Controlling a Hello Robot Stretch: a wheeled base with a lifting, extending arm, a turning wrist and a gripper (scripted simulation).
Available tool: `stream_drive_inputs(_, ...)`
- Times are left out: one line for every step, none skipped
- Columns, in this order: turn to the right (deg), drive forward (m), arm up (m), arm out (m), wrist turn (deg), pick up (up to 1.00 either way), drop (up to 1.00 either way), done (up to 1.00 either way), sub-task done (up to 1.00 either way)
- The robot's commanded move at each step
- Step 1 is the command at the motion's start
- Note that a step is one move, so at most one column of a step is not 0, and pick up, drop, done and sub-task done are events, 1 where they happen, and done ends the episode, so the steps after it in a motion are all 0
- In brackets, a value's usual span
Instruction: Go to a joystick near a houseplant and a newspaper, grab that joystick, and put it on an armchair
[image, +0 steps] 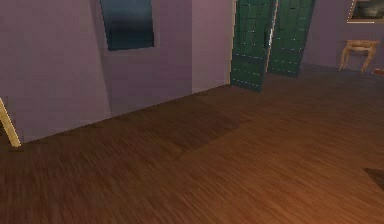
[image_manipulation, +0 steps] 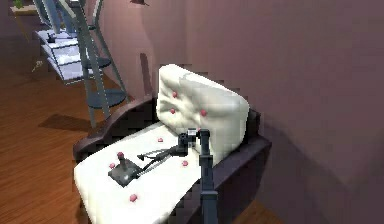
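Placing step, by the look of it. The joystick (image_manipulation: 124, 172), a dark base with a red-tipped stick, sits on the cream seat of the armchair (image_manipulation: 215, 120), lower centre of the arm side view. The gripper (image_manipulation: 160, 156) is just right of it. Whether it holds anything I cannot tell. Next, I'd judge: leave it resting and draw the arm (image_manipulation: 207, 180) back without dragging it.

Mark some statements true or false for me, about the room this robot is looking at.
1. The armchair has pale cushions. True.
2. The double doors are red. False: they are green.
3. A small dark joystick lies on the armchair's seat. True.
4. The floor is white tile. False: it is brown wood.
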Motion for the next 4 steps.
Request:
stream_drive_inputs(0.0,0.0,0.0,0.0,0.0,0.0,1.0,0.0,0.0)
stream_drive_inputs(0.0,0.0,0.1,0.0,0.0,0.0,0.0,0.0,0.0)
stream_drive_inputs(0.0,0.0,0.0,-0.08,0.0,0.0,0.0,0.0,0.0)
stream_drive_inputs(0.0,0.0,0.0,0.0,0.0,0.0,0.0,1.0,0.0)
